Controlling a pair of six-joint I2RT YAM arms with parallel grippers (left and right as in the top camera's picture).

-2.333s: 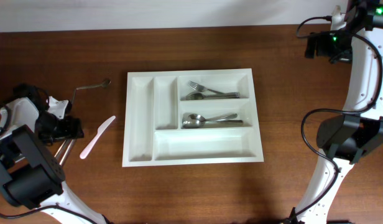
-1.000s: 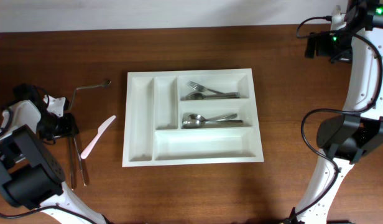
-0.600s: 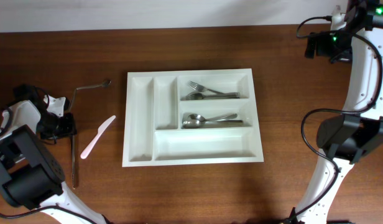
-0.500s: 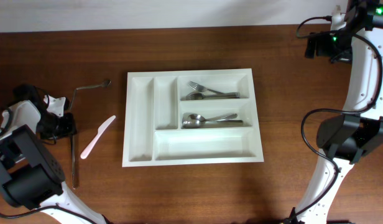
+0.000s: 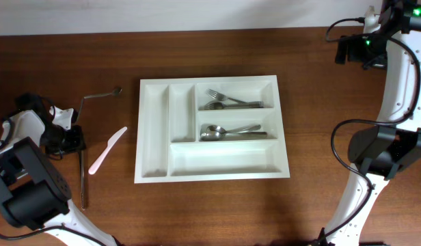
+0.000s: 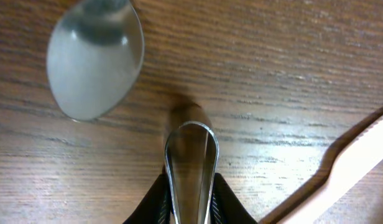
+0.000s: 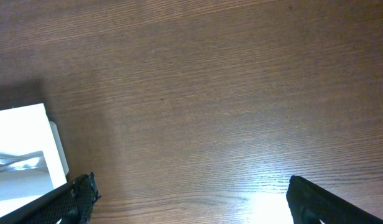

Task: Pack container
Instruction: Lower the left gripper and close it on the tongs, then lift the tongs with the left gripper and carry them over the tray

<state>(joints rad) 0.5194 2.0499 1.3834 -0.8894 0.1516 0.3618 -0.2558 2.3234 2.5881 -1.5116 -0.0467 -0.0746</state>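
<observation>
The container (image 5: 154, 130), a white tray, lies mid-table with forks (image 5: 227, 100) and spoons (image 5: 229, 130) in its two short right compartments. My left gripper (image 5: 68, 137) sits at the table's left edge, shut on the end of a metal utensil handle (image 6: 191, 163). The rest of that utensil (image 5: 81, 179) trails toward the front edge. Both dark fingers (image 6: 158, 200) press its sides. Far back right, my right gripper (image 7: 198, 199) hangs open over bare wood, holding nothing. The container's corner (image 7: 30, 143) shows at its left.
A pink plastic knife (image 5: 106, 149) lies between my left gripper and the container, also visible as a pink knife (image 6: 344, 171) beside the held handle. A spoon bowl (image 6: 95, 61) rests just beyond the fingers. A bent metal utensil (image 5: 98, 96) lies behind.
The left jaws have closed on the metal handle. Two thin metal pieces showed below the gripper a second ago; only one shows now. The right arm has not moved.
</observation>
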